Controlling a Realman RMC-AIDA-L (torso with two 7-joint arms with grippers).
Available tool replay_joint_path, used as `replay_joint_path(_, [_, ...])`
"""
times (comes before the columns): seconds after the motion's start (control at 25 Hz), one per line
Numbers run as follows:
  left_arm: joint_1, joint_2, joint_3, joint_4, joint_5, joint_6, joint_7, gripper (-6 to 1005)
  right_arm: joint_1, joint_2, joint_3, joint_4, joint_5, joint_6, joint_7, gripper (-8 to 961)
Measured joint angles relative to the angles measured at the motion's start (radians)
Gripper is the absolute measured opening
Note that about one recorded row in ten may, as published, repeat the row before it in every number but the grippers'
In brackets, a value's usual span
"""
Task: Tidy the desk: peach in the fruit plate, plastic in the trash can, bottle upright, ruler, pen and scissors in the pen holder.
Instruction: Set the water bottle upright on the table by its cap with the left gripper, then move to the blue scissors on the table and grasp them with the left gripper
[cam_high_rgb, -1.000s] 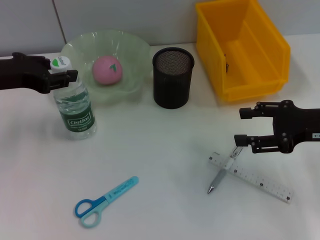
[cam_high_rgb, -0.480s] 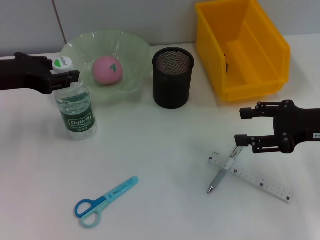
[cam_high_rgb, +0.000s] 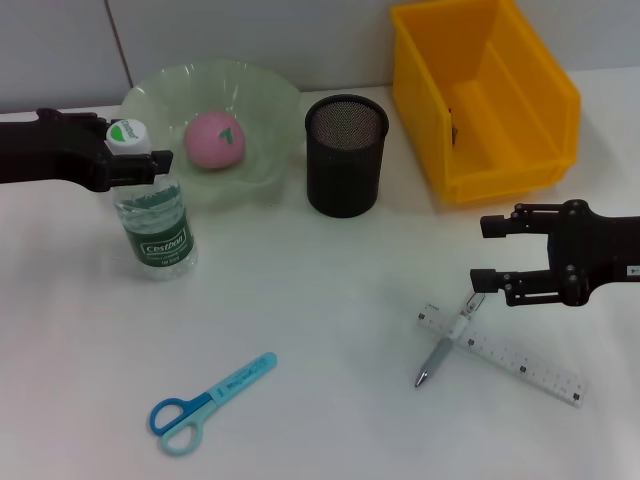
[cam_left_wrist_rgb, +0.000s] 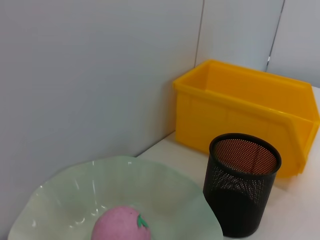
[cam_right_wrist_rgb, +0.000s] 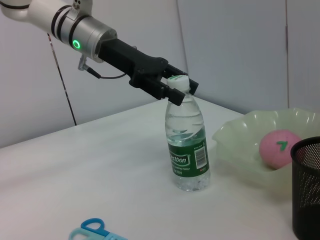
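Observation:
The clear bottle with a green label stands upright on the table left of the plate, also seen as the bottle in the right wrist view. My left gripper is open around its neck just under the white cap. The pink peach lies in the pale green fruit plate. The black mesh pen holder stands beside the plate. A pen lies across a white ruler at the front right. My right gripper hovers open just behind them. Blue scissors lie at the front left. The bottle and the yellow bin are plastic.
A yellow bin stands at the back right, next to the pen holder, with a small dark speck inside. A grey wall runs along the table's far edge. Bare white tabletop lies between the bottle, the scissors and the pen.
My left gripper has shifted slightly right at the bottle's neck, and the bottle stands upright. The right arm has not moved.

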Motion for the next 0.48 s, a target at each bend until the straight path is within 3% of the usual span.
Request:
replay_joint_path(0.28, [0.0,0.0,0.001,0.004,0.0,0.003,-0.001,822,-0.001,0.001,0.0,0.0,-0.001,0.0,0.001,746])
replay_joint_path(0.48, [0.0,0.0,-0.005,0.008,-0.003,0.004,-0.001,822,-0.001,0.002,0.0,0.0,-0.001,0.0,0.002,746])
